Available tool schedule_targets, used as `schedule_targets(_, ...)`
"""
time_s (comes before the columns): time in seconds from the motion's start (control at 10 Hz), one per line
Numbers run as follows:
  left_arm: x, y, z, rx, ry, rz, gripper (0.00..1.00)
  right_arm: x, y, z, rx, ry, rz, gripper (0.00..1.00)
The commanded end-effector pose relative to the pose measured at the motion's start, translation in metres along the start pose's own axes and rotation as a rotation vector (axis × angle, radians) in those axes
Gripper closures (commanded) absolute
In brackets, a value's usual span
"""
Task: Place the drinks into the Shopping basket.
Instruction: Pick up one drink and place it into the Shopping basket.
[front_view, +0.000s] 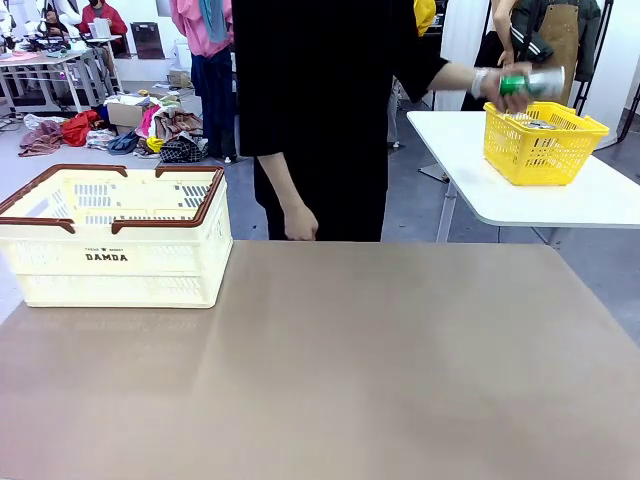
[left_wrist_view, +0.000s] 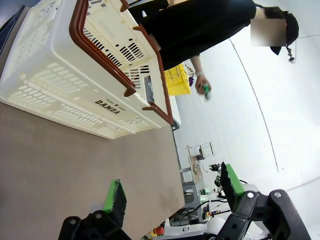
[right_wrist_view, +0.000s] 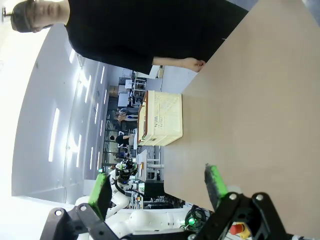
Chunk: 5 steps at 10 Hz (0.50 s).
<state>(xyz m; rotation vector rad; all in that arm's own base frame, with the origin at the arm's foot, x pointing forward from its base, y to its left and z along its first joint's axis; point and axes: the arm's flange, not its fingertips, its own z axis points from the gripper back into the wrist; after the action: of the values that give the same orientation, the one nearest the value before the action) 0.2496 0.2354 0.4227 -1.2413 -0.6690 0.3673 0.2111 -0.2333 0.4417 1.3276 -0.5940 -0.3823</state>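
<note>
Brown tabletop (front_view: 400, 380) stretches wide in front of the robot, and a person in black (front_view: 320, 80) stands at its far edge. Behind them, farther back on the left, clothes and bags (front_view: 150, 135) lie heaped on the floor.

Sitting at the tabletop's far left is the Shopping basket (front_view: 115, 262), cream-white and slotted, with a brown rim and handles. Its side with the black "DAMDA" print faces the robot.

Off to the right, a white side table (front_view: 580, 205) stands apart from the main tabletop and carries a smaller yellow mesh basket (front_view: 520, 155). Something silvery lies inside it, too small to make out.

The person's outstretched hand (front_view: 517, 100) is above that yellow basket, holding a green can (front_view: 512, 83) turned on its side. The can is in the air, clear of the yellow basket's rim and well apart from the Shopping basket. The person's other hand (front_view: 299, 224) hangs loose by the tabletop's far edge.

Seen from the left wrist, the left end effector (left_wrist_view: 171, 180) has its green-padded fingers spread wide with nothing between them. It hovers over the tabletop, near the Shopping basket's printed side. From the right wrist, the right end effector (right_wrist_view: 156, 176) is likewise wide apart and empty. It hangs over the tabletop with the Shopping basket well off across the surface.
</note>
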Motion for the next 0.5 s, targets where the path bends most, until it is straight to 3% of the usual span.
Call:
schedule_targets(0.0, 0.0007, -0.0018, 0.002, -0.006, 0.005, 0.001, 0.0, 0.0035, 0.0023, -0.0014, 0.024, -0.014, 0.02, 0.0)
schedule_targets(0.4, 0.0007, -0.0018, 0.002, -0.006, 0.005, 0.001, 0.0, 0.0035, 0.0023, -0.0014, 0.024, -0.014, 0.02, 0.0)
